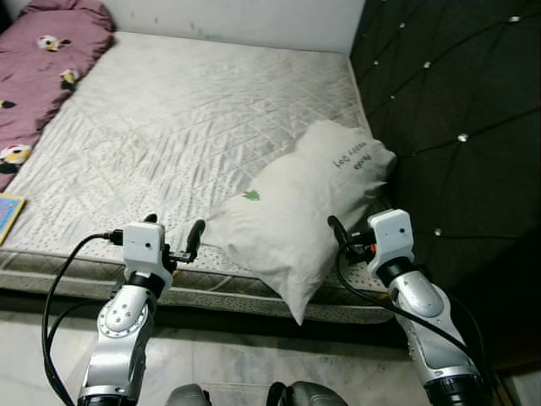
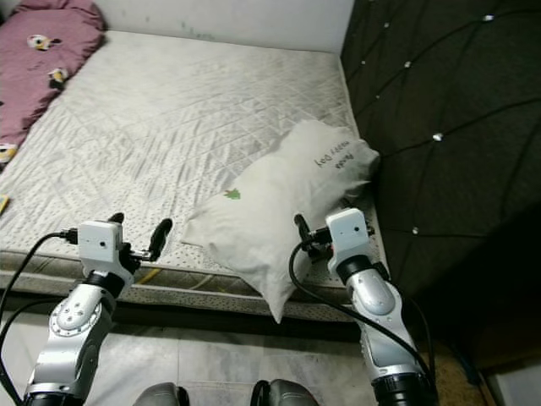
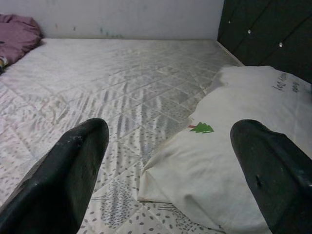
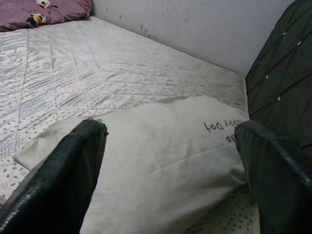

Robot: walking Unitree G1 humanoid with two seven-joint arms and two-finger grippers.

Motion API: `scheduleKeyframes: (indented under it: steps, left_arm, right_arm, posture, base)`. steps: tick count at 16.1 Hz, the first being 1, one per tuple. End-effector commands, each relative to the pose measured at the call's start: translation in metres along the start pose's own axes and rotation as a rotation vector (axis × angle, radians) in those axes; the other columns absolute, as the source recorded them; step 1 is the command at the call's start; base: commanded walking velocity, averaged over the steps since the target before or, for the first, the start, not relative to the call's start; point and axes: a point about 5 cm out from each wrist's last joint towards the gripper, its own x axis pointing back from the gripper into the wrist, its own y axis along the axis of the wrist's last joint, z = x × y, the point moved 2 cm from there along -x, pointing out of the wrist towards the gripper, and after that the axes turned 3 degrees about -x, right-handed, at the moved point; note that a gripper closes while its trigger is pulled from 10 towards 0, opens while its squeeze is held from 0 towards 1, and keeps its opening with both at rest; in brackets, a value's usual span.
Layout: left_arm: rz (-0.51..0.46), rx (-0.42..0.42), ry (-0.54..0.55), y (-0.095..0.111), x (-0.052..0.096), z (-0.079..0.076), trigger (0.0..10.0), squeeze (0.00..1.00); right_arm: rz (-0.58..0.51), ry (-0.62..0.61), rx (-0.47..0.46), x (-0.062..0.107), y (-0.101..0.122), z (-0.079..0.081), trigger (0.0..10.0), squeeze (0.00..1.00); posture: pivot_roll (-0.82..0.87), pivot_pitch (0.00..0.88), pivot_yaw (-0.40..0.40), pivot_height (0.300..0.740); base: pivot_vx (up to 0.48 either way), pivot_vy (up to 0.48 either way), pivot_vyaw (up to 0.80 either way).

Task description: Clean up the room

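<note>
A white pillow (image 1: 296,203) with a small green tree print and dark lettering lies slantwise on the bare quilted mattress (image 1: 169,118), against the headboard side. One corner hangs over the mattress's near edge. My left gripper (image 1: 177,228) is open at that near edge, just left of the pillow's lower end and holding nothing. In the left wrist view its fingers (image 3: 68,175) stand wide apart, with mattress and pillow ahead. My right gripper (image 4: 170,161) is open at the pillow's right side, its fingers (image 4: 63,180) spread across the pillow's width without closing on it.
A pink blanket (image 1: 42,68) with cartoon prints lies bunched at the mattress's far left. A dark tufted headboard (image 1: 456,101) runs along the right. A blue and yellow flat item (image 1: 7,211) pokes in at the left edge. Pale tiled floor (image 1: 254,364) lies below the bed.
</note>
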Motion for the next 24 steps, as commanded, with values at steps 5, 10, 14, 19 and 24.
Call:
scheduleKeyframes:
  steps: [5,10,14,19,24]
  left_arm:
    - [-0.012,-0.002,-0.007,0.002,0.0,0.001,10.0,0.0]
    - [-0.01,0.001,-0.008,0.001,0.0,0.0,10.0,0.0]
    - [-0.012,0.004,-0.014,0.001,0.001,0.0,10.0,0.0]
    - [-0.012,0.004,-0.016,0.001,0.0,-0.001,10.0,0.0]
    - [-0.015,0.005,-0.017,0.002,-0.001,-0.001,10.0,0.0]
  right_arm:
    - [-0.007,-0.088,-0.021,-0.005,0.002,-0.011,10.0,0.0]
    - [-0.015,-0.147,-0.033,-0.005,0.003,-0.019,10.0,0.0]
    - [-0.03,-0.194,-0.013,-0.006,0.006,-0.025,10.0,0.0]
    - [0.016,-0.229,-0.003,-0.002,-0.001,-0.034,10.0,0.0]
    - [0.009,-0.256,0.001,-0.004,0.001,-0.04,10.0,0.0]
  posture:
    - [-0.02,0.047,-0.07,0.74]
    - [-0.02,0.052,-0.069,0.74]
    - [-0.03,0.056,-0.068,0.74]
    - [-0.02,0.058,-0.066,0.74]
    - [-0.03,0.062,-0.067,0.74]
  base:
    - [0.0,0.0,0.0]
    - [0.0,0.0,0.0]
    - [0.067,0.0,0.0]
    - [0.267,0.0,0.0]
    - [0.269,0.0,0.0]
